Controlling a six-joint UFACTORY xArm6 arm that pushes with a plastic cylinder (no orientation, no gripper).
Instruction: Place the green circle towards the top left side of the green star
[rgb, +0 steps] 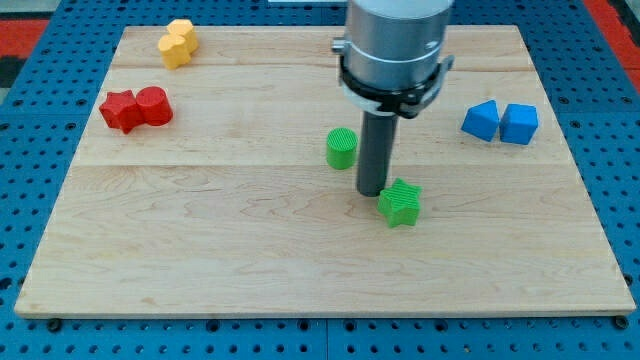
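Pale wood makes up the board (300, 270), which lies on a blue pegboard surface (30, 150). Near the middle of the frame stands the green circle (341, 148), upright and just to the left of the dark rod. My tip (371, 192) comes down between the two green blocks — close beside the green star (400, 203), which sits at its lower right, possibly touching it, though I cannot tell for sure. The circle already lies up and to the left of the star, with the rod between them. The tool is a plain rod with nothing to spread or pinch, and it holds nothing.

At the upper left of the frame sit two yellow blocks (178, 43) pressed together; below them, at the left edge, two red blocks (136, 108) touch each other. At the right — two blue blocks (500, 122) side by side.
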